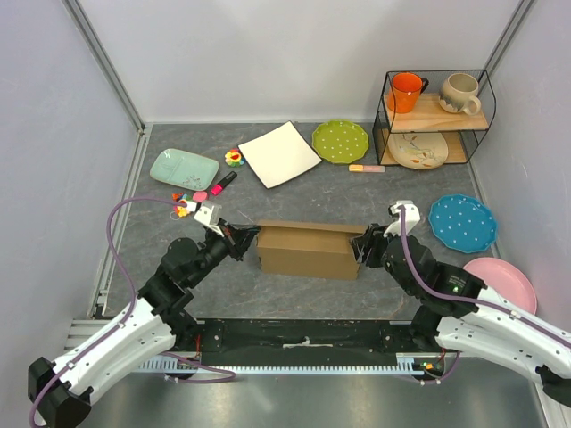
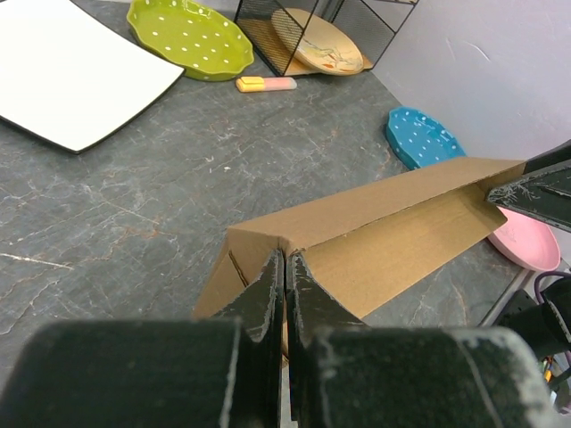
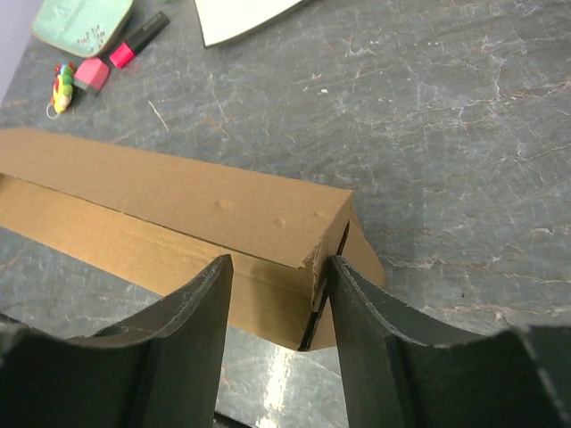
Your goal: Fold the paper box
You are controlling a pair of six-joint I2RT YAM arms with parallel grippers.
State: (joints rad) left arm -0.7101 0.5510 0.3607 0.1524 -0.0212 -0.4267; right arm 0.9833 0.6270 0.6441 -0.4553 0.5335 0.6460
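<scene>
The left gripper (image 1: pixel 243 239) is seen clenched, its tips against the left end of the plain brown corrugated cardboard box (image 1: pixel 308 251), which is held up centrally over the grey stone-patterned table (image 1: pixel 357 196). At the box's right end, the right gripper (image 3: pixel 278 265) is released, jaws parted around the corner.

Robotics laboratory cell: two robot arms (image 1: pixel 134 334) bolted to a grey table (image 1: pixel 294 201), enclosed by white panels (image 1: pixel 294 53) on aluminium rails (image 1: pixel 103 62).

You have the paper box (image 1: pixel 308 250) held above the middle of the surface (image 1: pixel 357 192), with the left end effector (image 1: pixel 251 240) at its left end and the right end effector (image 1: pixel 361 249) at its right. Behind it lies the square plate (image 1: pixel 279 153); the wire shelf (image 1: pixel 434 120) stands back right.
</scene>
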